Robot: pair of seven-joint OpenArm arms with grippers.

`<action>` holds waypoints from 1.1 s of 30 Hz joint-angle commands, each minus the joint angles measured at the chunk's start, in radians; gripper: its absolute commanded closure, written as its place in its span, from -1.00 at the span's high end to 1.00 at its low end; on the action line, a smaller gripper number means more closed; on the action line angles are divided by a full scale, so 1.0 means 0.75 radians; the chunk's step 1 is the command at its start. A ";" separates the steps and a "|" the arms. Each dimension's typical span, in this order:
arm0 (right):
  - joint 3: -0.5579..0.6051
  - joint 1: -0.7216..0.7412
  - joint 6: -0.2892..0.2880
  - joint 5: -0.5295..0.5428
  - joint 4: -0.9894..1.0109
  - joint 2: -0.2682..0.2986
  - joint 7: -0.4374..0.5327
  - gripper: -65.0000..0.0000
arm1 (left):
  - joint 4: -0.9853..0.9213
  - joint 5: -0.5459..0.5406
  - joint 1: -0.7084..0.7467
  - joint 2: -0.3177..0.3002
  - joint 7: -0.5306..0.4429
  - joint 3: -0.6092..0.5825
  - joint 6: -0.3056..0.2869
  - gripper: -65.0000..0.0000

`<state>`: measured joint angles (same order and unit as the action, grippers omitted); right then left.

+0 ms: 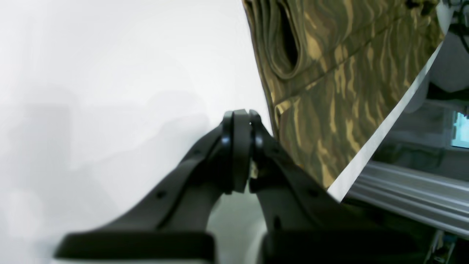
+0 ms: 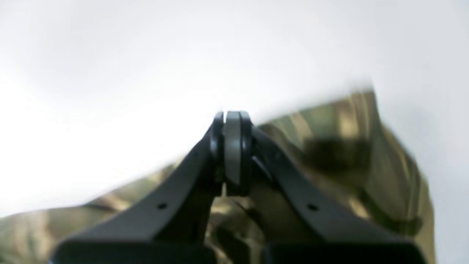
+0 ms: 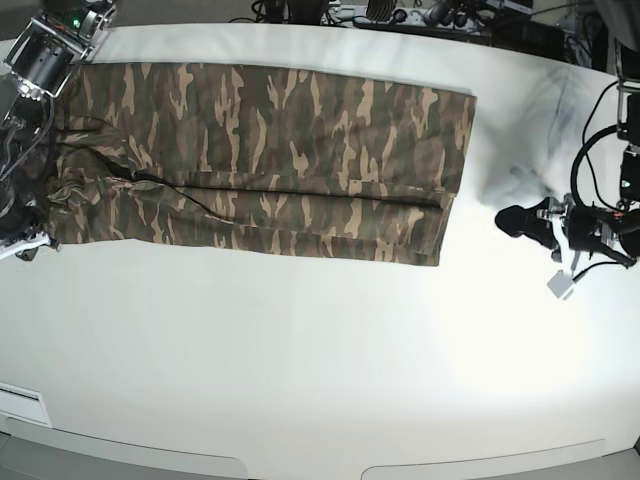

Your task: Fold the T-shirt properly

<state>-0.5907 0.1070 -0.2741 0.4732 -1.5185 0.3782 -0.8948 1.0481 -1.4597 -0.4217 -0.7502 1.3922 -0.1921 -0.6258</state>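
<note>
The camouflage T-shirt (image 3: 270, 150) lies as a long folded band across the far left and middle of the white table (image 3: 300, 360). My left gripper (image 3: 512, 220) hovers shut above the table just right of the shirt's right end, holding nothing. In the left wrist view its jaws (image 1: 240, 113) are pressed together, with the T-shirt (image 1: 340, 91) beyond them to the right. My right arm (image 3: 45, 55) hangs over the shirt's left end. In the blurred right wrist view my right gripper (image 2: 233, 117) is shut and empty above the T-shirt (image 2: 329, 154).
Cables and equipment (image 3: 420, 12) line the table's far edge. A small white tag (image 3: 562, 283) hangs below the left arm. An aluminium rail (image 1: 410, 190) runs past the table edge (image 1: 384, 124). A white label (image 3: 20, 405) sits at the near left corner.
</note>
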 commanded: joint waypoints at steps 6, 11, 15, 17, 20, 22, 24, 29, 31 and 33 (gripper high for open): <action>-0.007 0.016 -0.095 0.141 -0.072 0.204 -0.128 -0.94 | 0.016 -0.032 -0.024 -0.019 0.005 0.073 0.030 -1.00; -0.007 0.002 -0.143 0.222 -0.078 0.344 -0.201 -0.94 | 0.016 -0.032 0.028 0.008 0.005 0.283 0.097 -1.00; -0.008 -0.014 -0.149 0.216 -0.078 0.410 -0.195 -0.94 | 0.016 -0.032 0.113 0.011 0.005 0.310 0.102 -1.00; -0.008 -0.013 -0.149 0.213 -0.078 0.424 -0.194 -0.94 | 0.016 -0.032 0.150 0.024 0.005 0.310 0.109 -1.00; -0.008 -0.013 -0.149 0.212 -0.078 0.427 -0.183 -0.94 | 0.016 -0.032 0.189 0.053 0.005 0.311 0.107 -1.00; -0.008 -0.013 -0.149 0.210 -0.078 0.427 -0.184 -0.94 | 0.016 -0.032 0.200 0.078 0.005 0.312 0.107 -1.00; -0.008 -0.014 -0.149 0.205 -0.078 0.427 -0.185 -0.94 | 0.016 -0.032 0.201 0.109 0.005 0.321 0.107 -1.00; -0.008 -0.021 -0.150 0.168 -0.078 0.427 -0.185 -0.94 | 0.016 -0.026 0.201 0.194 0.005 0.324 0.107 -1.00; -0.008 -0.021 -0.149 0.155 -0.078 0.428 -0.185 -0.94 | 0.016 0.014 0.200 0.214 0.005 0.324 0.107 -1.00; -0.008 -0.021 -0.149 0.141 -0.078 0.428 -0.184 -0.94 | 0.016 0.026 0.199 0.220 0.005 0.324 0.093 -0.51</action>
<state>-0.5907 0.0750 -0.3859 0.5789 -1.5616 0.6678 -1.0557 1.0538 -1.4326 -0.2626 -0.5732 1.3846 0.0471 -0.5571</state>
